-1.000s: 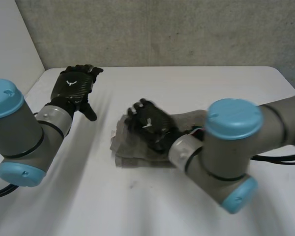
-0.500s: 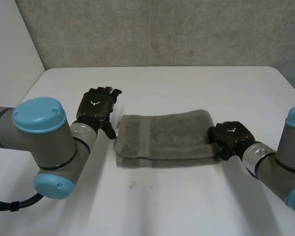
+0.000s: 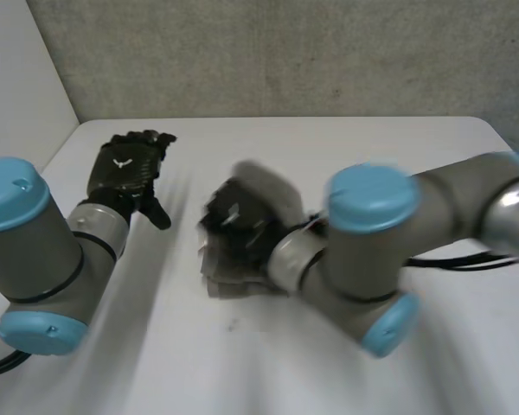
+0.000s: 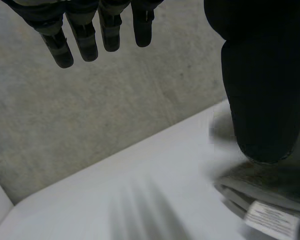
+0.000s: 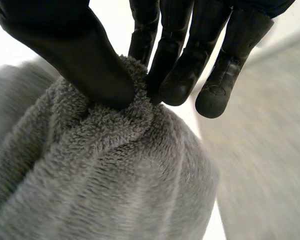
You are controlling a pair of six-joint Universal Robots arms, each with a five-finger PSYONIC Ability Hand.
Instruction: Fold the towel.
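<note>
Towel (image 3: 232,280) lies bunched approx mid-tabletop (image 3: 355,143). Right hand (image 3: 240,220) swiftly carries its lifted end above the table, grasping: thumb and fingers (image 5: 190,35) pinch up a fold of the towel (image 5: 115,175) (plain in its wrist view). Left hand (image 3: 125,169) hovers at the towel's 10 o'clock, apart from it, fingers (image 4: 80,35) straight, released; towel edge w/ white label (image 4: 272,220) lies by its thumb.
</note>
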